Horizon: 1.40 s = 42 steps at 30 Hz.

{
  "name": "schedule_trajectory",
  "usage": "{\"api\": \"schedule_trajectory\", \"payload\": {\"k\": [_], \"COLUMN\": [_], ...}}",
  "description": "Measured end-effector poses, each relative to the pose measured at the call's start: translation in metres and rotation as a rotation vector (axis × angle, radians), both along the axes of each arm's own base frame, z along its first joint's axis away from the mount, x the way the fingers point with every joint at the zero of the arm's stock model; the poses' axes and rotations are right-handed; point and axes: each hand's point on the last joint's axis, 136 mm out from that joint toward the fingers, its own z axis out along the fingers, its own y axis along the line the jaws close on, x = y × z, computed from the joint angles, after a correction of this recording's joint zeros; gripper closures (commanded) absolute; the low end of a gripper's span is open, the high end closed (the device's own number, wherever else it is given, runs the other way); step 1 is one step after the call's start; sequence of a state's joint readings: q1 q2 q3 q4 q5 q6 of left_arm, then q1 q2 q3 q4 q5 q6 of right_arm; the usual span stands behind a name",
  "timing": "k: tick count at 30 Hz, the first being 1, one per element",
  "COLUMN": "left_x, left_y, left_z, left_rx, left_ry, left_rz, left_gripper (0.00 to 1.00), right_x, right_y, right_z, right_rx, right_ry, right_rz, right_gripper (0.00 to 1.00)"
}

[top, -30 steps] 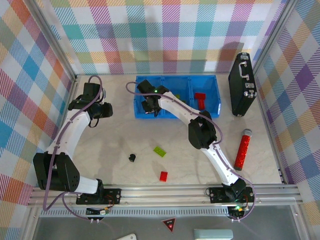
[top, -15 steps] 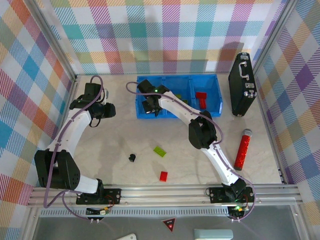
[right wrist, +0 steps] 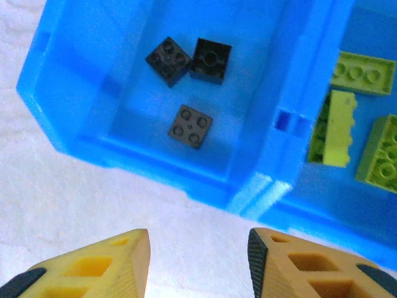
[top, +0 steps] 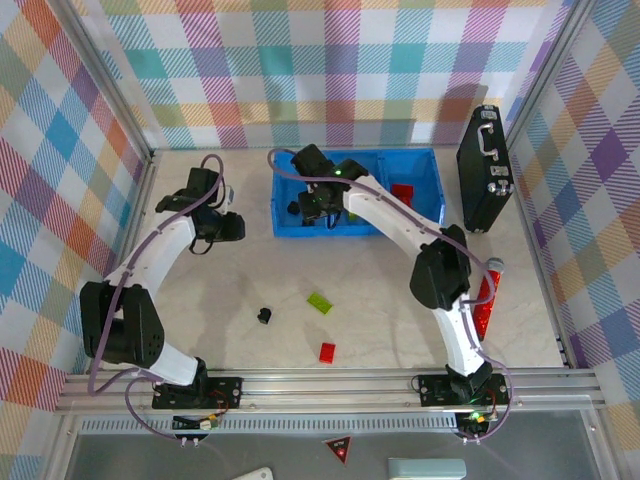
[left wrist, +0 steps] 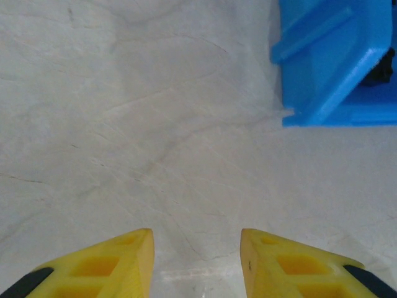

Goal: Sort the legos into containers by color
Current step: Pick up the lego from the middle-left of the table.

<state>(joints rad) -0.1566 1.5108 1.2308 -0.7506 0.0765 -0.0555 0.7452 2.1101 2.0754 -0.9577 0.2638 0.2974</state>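
Observation:
The blue three-compartment tray (top: 425, 205) stands at the back of the table. Its left compartment holds three black bricks (right wrist: 190, 126), the middle one lime green bricks (right wrist: 338, 127), the right one a red brick (top: 402, 192). My right gripper (right wrist: 198, 248) hangs open and empty above the tray's left front edge (top: 302, 209). My left gripper (left wrist: 197, 248) is open over bare table just left of the tray's corner (left wrist: 335, 62), pointing at it (top: 237, 228). Loose on the table lie a black brick (top: 264, 316), a green brick (top: 320, 302) and a red brick (top: 327, 351).
A black hard case (top: 482, 170) stands at the back right. A red cylinder with a grey cap (top: 487, 305) lies on the right, partly behind my right arm. Checkered walls close in the table on three sides.
My left gripper has moved right, closer to the tray. My right arm's elbow has swung right and its gripper has shifted slightly right over the tray's left compartment. The loose bricks have stayed put.

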Motion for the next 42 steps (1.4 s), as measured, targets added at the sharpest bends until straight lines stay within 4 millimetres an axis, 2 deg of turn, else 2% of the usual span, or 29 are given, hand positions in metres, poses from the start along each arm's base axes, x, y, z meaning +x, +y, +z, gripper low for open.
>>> {"api": "schedule_trajectory", "payload": {"k": [3,10,13,17,23,27,33,42], "left_x": [-0.004,-0.026,-0.041,-0.065,-0.104,-0.121,-0.139,-0.148], "left_y": [-0.019,-0.062,-0.078,-0.09,-0.09,-0.083,-0.073,-0.076], "left_z": [0.003,0.002,-0.005,-0.026,-0.059,-0.073,-0.091,-0.105], "left_rx": [0.002,-0.008,0.002,0.028,0.073,0.082,0.093,0.058], "left_ry": [0.017,0.06,0.089,0.151,0.249,0.288,0.342,0.373], "left_rz": [-0.047,-0.123,-0.145,-0.153,-0.134,-0.099,-0.056,-0.058], "left_gripper": [0.58,0.55,0.54,0.52,0.51,0.49,0.47,0.46], "right_x": [-0.016,-0.05,-0.063,-0.074,-0.087,-0.096,-0.105,-0.109], "right_y": [-0.013,-0.05,-0.071,-0.098,-0.129,-0.137,-0.141,-0.142], "right_z": [0.005,0.001,0.0,0.0,-0.013,-0.027,-0.037,-0.036], "right_rx": [0.001,-0.009,-0.006,0.015,0.014,0.01,0.013,0.032], "right_ry": [0.008,0.042,0.051,0.051,0.071,0.1,0.125,0.126], "right_rz": [0.002,-0.012,-0.038,-0.082,-0.135,-0.15,-0.156,-0.173], "right_gripper": [0.53,0.53,0.52,0.52,0.52,0.52,0.52,0.52]}}
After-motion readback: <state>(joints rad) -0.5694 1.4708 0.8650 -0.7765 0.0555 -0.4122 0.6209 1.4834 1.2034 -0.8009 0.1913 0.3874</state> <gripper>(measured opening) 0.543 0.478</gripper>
